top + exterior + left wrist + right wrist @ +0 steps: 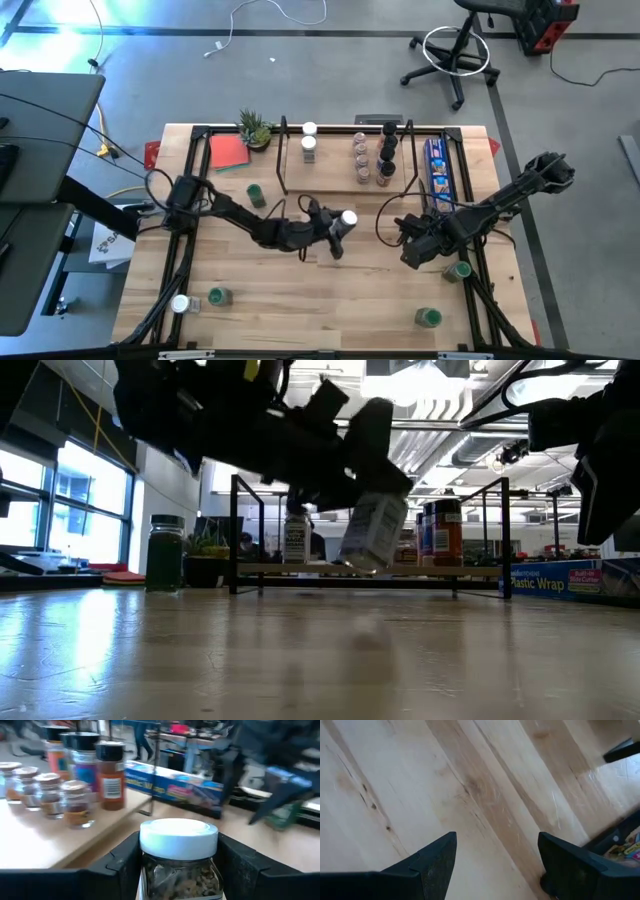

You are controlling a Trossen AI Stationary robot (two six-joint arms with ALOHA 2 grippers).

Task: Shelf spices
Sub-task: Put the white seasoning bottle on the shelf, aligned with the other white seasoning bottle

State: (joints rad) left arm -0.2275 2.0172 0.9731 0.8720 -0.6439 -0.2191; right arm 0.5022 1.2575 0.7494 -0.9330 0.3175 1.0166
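left end effector (340, 228) is pinching one white-capped jar (348, 218) above the tabletop (330, 300), near the shelf (335, 172). right end effector (412, 245) is hovering spread. four green-topped jars (255, 192) are showing overhead.

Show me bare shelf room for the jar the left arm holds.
The left gripper holds a white-capped jar off the table. The shelf is bare between the two white-topped jars and the crowded jar cluster at its right end.

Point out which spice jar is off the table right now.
The white-lidded jar clamped in the left gripper, tilted in mid-air before the shelf; every other jar stands on table or shelf.
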